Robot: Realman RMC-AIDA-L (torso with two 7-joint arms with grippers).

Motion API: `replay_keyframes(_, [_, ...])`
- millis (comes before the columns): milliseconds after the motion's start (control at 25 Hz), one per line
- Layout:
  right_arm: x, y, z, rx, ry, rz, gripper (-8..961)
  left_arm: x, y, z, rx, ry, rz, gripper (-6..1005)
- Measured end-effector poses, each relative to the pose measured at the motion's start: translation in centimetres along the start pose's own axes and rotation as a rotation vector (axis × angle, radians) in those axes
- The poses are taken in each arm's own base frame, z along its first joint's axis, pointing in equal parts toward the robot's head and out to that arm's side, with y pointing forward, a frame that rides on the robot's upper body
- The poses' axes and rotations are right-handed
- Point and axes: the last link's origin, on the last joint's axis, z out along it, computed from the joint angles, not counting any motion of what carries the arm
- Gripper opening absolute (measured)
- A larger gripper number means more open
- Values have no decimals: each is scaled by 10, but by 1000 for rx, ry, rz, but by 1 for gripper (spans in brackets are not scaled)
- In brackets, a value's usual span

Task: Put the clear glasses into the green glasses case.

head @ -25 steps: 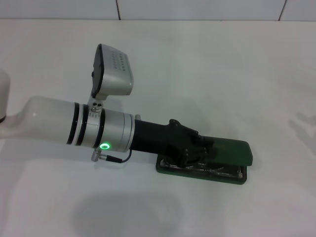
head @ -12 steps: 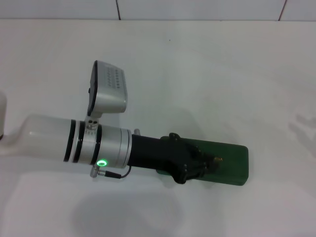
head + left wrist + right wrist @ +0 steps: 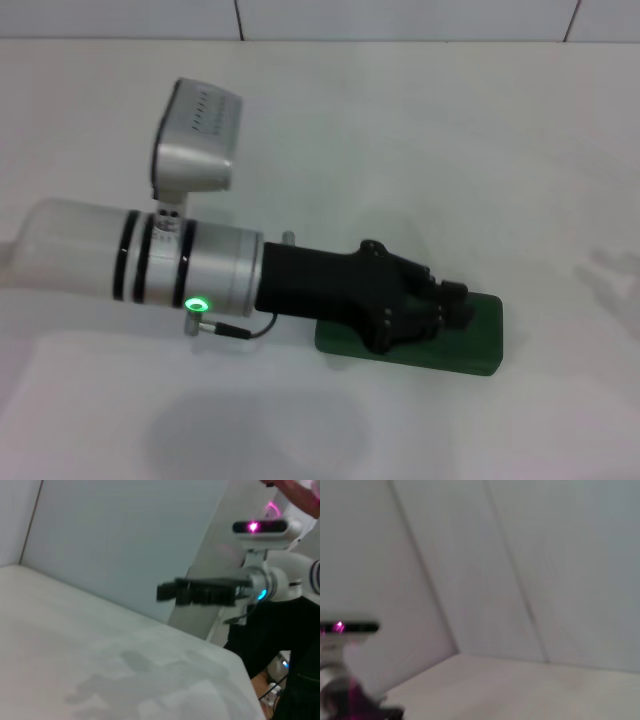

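Note:
The green glasses case lies on the white table, front and right of centre, with its lid down. The clear glasses are hidden from every view. My left gripper reaches in from the left and is raised well above the lid's middle, covering much of it; it does not touch the lid. My right gripper is out of the head view. The left wrist view shows it far off, held level in the air above the table's edge.
The white tabletop runs back to a pale tiled wall. The left arm's wrist camera housing sticks up over the table's left half. In the right wrist view its pink light glows low at one side.
The case stood open with the glasses inside; its lid has swung down shut. My left gripper has moved right over the closed lid.

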Motion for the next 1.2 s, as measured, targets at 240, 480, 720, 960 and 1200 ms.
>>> replay_keyframes(240, [4,10,18,-133,78,-69,315,9,5,-25,7,124,49,269])
replay_keyframes(480, [7,26,45,-278,105,-108,472,3,25,-54,-40,233,148,521])
replay_keyframes(720, [-1,43,69,-431,65,-137,718,3,34,-73,-111,208,121,650])
replay_keyframes(960, [-9,53,90,-518,28,-166,824,4,27,-92,-20,217,154,797])
replay_keyframes(1200, [-11,62,113,-578,11,-197,888,0,24,-98,14,216,162,887])
